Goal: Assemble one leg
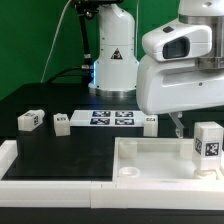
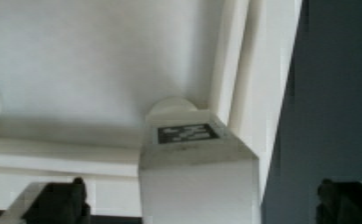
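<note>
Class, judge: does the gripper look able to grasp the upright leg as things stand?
Probably yes: in the wrist view the leg sits between the open gripper's fingers, with nothing visible blocking either side.

I see: marker board point(image 1: 110, 118) lying flat on black tabletop point(image 1: 40, 100) | green backdrop point(image 1: 30, 40) behind, filling the exterior view's upper part
</note>
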Controlling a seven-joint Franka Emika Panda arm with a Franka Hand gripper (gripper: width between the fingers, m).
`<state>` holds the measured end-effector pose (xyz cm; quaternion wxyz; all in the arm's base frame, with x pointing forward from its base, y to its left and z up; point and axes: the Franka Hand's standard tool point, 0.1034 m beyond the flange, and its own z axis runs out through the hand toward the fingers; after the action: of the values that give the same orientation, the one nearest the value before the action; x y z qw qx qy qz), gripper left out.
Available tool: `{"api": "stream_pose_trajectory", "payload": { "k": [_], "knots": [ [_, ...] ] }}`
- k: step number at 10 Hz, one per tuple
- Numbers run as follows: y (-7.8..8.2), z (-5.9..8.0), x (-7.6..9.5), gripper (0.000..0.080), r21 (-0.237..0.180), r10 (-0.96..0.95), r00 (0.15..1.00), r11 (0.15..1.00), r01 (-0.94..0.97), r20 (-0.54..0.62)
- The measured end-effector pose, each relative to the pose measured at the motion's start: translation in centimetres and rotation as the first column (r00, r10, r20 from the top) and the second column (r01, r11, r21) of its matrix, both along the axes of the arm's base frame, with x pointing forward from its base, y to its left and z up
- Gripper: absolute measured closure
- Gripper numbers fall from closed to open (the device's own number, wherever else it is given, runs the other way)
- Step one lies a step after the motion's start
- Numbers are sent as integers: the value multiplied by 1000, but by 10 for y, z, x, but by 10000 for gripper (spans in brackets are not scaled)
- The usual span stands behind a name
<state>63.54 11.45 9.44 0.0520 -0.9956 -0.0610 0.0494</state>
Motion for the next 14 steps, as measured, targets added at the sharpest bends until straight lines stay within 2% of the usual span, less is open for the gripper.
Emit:
{"api": "stream_pose_trajectory", "payload": {
  "k": [1,2,3,5,9,10,12,14],
  "knots": [
    [0,0,0,150,0,1,1000,1000,-1,3],
    [0,-1,1,266,1,0,1000,1000,0,7],
    [0,-1,1,266,1,0,1000,1000,0,7],
    [0,-1,1,508,1,0,1000,1000,0,7],
    [0,-1,1,508,-2,-42,999,999,42,3],
    [0,-2,2,508,8,-209,978,978,209,-2],
    [-2,-2,4,508,8,-487,873,873,487,10],
    [1,-2,3,508,7,-762,648,648,762,7]
  ]
}}
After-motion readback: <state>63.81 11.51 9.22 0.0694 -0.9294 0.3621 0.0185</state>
